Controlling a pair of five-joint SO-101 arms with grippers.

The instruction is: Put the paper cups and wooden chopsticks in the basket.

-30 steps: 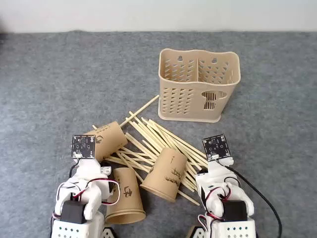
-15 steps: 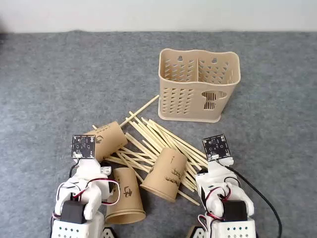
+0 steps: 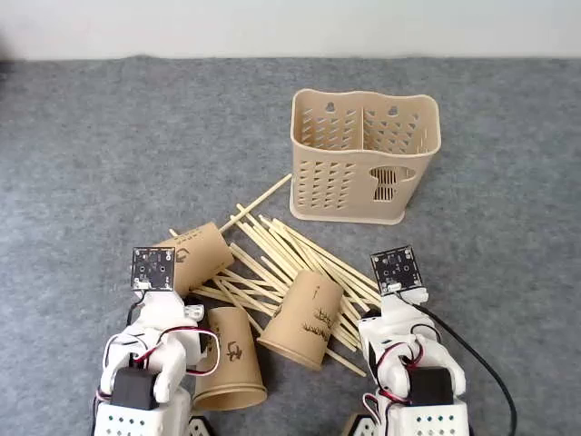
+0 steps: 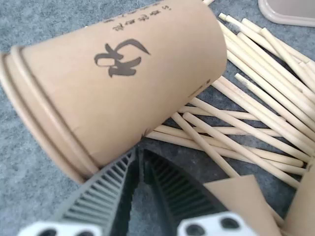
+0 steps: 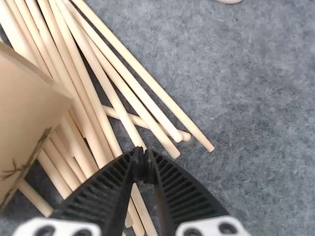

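**Nothing Gripped, Basket Unfilled**

On the grey bench (image 3: 109, 136), the basket (image 3: 336, 186) is seen empty. In front of it, three paper cups (image 3: 201, 256) lie tipped among scattered wooden chopsticks (image 3: 272, 243). The left jaws and right jaws are held together, empty, apparently because no grasp has begun.

We see dark brush-script characters printed on the sides of the three paper cups (image 3: 304, 320), one also bearing a row of smaller characters, none legible to us.
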